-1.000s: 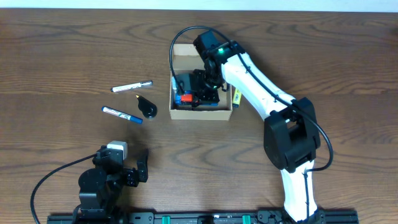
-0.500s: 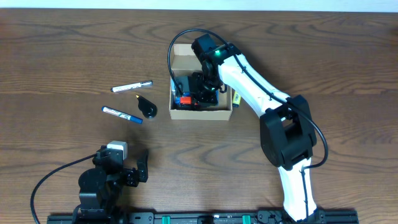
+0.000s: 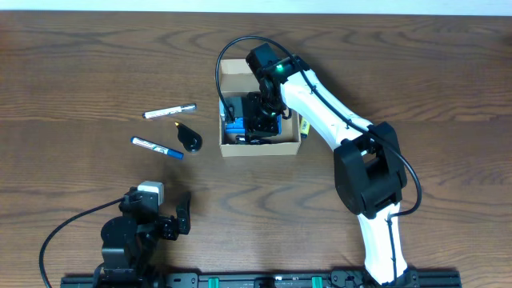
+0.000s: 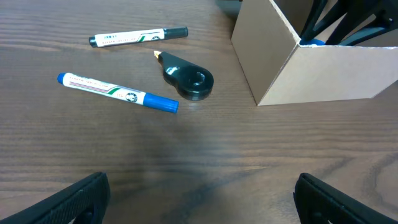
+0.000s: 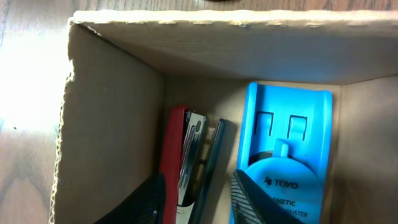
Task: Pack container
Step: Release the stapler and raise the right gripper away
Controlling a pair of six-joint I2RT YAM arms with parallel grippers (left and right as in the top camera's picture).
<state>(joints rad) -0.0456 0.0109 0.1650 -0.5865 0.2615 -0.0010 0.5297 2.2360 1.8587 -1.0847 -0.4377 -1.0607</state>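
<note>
The container [image 3: 234, 70], a tan cardboard box, sits on the wooden table [image 3: 80, 64] near the centre, and the right gripper [image 3: 260, 120] is lowered inside it. From overhead the arm hides most of the contents; only a patch of blue shows. The right wrist view looks down into the box and shows what lies there: a blue plastic case [image 5: 289, 149] printed TOYO and a red stapler [image 5: 180, 152] side by side. The two dark fingertips [image 5: 152, 202] stand apart at the bottom edge, the stapler in the gap; whether they pinch anything cannot be told.

The left gripper [image 3: 172, 220] rests near the front edge, its fingers [image 4: 84, 196] spread wide on nothing. Its wrist view shows, left of the box, a black-capped marker [image 4: 137, 36], a blue-capped marker [image 4: 117, 93] and a black correction-tape dispenser [image 4: 189, 79] with a yellow tip, each apart from the others.
</note>
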